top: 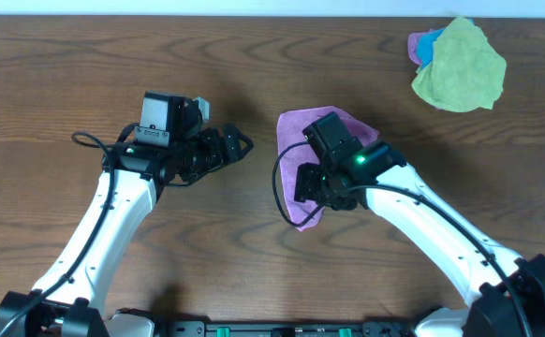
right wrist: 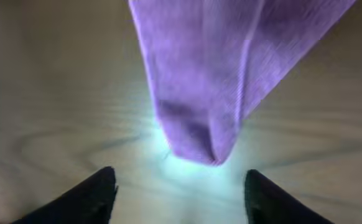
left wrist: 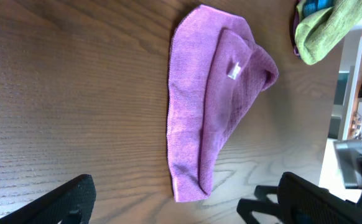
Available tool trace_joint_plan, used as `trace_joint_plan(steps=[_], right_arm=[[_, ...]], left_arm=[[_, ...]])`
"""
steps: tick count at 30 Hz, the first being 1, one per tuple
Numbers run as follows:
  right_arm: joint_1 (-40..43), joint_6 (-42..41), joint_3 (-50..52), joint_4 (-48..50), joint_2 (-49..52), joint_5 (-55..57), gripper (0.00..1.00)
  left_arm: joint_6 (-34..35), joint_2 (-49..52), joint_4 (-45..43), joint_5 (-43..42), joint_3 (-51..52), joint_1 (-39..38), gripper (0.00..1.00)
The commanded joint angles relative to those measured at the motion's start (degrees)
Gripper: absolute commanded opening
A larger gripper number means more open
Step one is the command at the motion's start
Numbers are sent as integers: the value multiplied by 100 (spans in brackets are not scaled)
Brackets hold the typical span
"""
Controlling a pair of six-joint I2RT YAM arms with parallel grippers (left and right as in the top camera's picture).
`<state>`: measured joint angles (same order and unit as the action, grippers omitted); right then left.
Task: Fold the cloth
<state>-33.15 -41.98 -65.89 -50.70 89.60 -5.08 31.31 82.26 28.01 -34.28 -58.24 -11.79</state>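
Note:
The purple-magenta cloth (top: 298, 128) lies on the wooden table, folded over itself into a long tapered shape. In the left wrist view the cloth (left wrist: 196, 118) shows its small white tag (left wrist: 234, 70) on the upper layer. My right gripper (top: 308, 187) hovers over the cloth's near end and hides its middle. In the right wrist view its fingers (right wrist: 181, 190) are open and empty, with a folded cloth corner (right wrist: 196, 124) just ahead of them. My left gripper (top: 240, 145) is open and empty, to the left of the cloth and apart from it; in the left wrist view its jaws (left wrist: 187, 205) face the cloth's narrow end.
A yellow-green cloth (top: 460, 65) lies bunched at the far right of the table on a blue cloth (top: 428, 43). Both also show in the left wrist view, the yellow-green cloth (left wrist: 330, 28) at the top right. Bare wood surrounds the purple cloth.

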Motion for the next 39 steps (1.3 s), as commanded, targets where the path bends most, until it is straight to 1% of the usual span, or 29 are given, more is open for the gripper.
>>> trace_joint_plan(steps=[1, 3, 5, 9, 12, 15, 19, 25, 32, 39], right_arm=[[79, 197, -4, 260, -173, 765, 68], [216, 494, -4, 625, -136, 901, 68], [369, 678, 2, 997, -35, 1025, 65], [870, 1121, 2, 1812, 503, 1034, 62], [1222, 1386, 2, 2439, 968, 765, 60], [1488, 1399, 2, 2844, 1349, 389, 57], [1663, 1397, 2, 3126, 1720, 37, 55], [1657, 1360, 0, 3560, 1895, -271, 51], [1657, 1222, 0, 3650, 2061, -291, 48], [1657, 1220, 0, 3853, 2188, -337, 40]], left_arm=[[-42, 13, -24, 22, -107, -13, 95], [-42, 13, -24, 22, -107, -13, 95], [-42, 13, -24, 20, -107, -13, 95], [-44, 13, -24, 20, -107, -13, 95], [-44, 13, -22, 20, -107, -13, 95], [-44, 13, -24, 20, -107, -13, 95], [-44, 13, -22, 17, -107, -13, 95], [-42, 13, -22, 17, -107, -13, 95], [-44, 13, -20, 17, -107, -13, 95], [-44, 13, -20, 17, -107, -13, 95]])
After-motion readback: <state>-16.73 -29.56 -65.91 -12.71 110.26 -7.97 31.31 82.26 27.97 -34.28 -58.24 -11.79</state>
